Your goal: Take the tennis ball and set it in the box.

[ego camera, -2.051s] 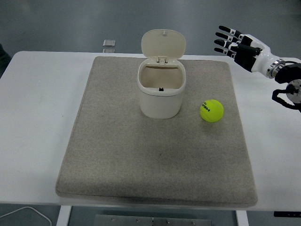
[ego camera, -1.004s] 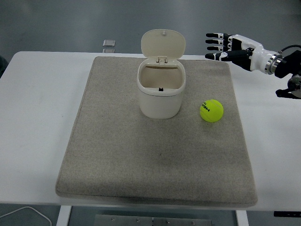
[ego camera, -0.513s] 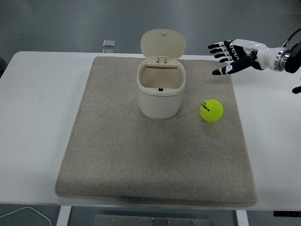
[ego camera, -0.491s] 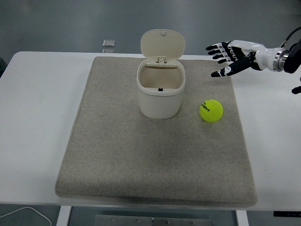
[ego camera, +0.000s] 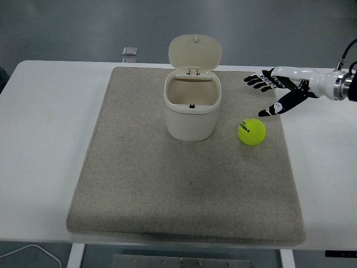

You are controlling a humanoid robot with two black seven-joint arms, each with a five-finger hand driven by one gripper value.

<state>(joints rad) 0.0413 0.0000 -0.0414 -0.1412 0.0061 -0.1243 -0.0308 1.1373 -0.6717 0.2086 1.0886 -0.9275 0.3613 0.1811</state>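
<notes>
The right hand [ego camera: 276, 92] has come down and forward from where it was a moment ago — before it was high near the far right corner of the mat, now it hangs just above and behind the tennis ball [ego camera: 251, 131]. Its fingers [ego camera: 257, 80] are spread and hold nothing, and the thumb points down toward the ball without touching it, as far as I can see.

The ball itself has not moved; it lies on the grey mat [ego camera: 139, 184], just beside the right side of the box [ego camera: 191, 110]. The box stands upright on the mat with its lid raised, so the opening is free.

I judge this to be the approach step — the grasp is not yet made. The hand probably needs to lower more and close around the ball. The left arm is not visible over the surface [ego camera: 44, 123].
</notes>
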